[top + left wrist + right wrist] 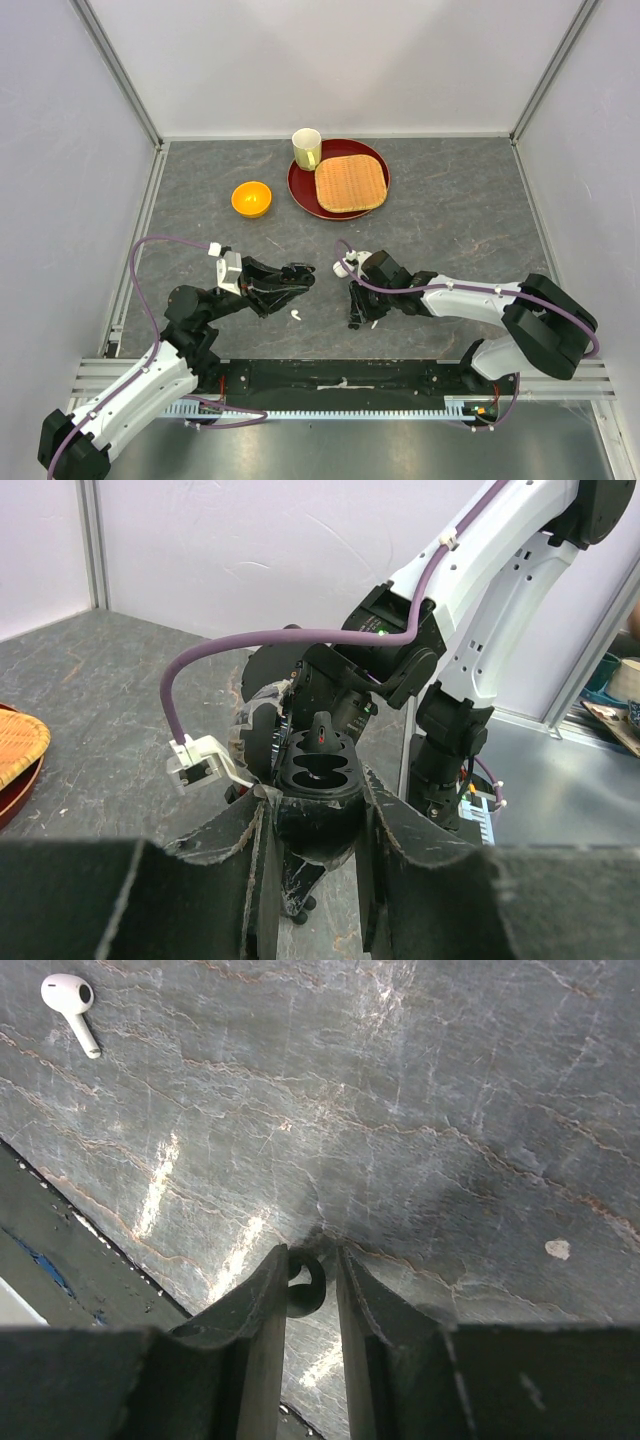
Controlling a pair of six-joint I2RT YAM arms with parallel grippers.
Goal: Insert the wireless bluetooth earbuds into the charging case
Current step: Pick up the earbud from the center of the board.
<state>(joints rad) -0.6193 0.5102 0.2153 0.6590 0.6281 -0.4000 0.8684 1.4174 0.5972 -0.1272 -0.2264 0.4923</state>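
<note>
Your left jaws gripped the open case point(318, 780) and your right jaws, still part open, sat around a black bud point(306, 1295) low over the bench point(420, 1110), not yet gripping it.

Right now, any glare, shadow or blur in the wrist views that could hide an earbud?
Right wrist: glare streaks on the table left of the right claw, dark shadow to its right; white earbud sharp, black earbud between the claw fingers low-contrast. Left wrist: charging case in the left claw sharp, claw fingers dark and soft.
</note>
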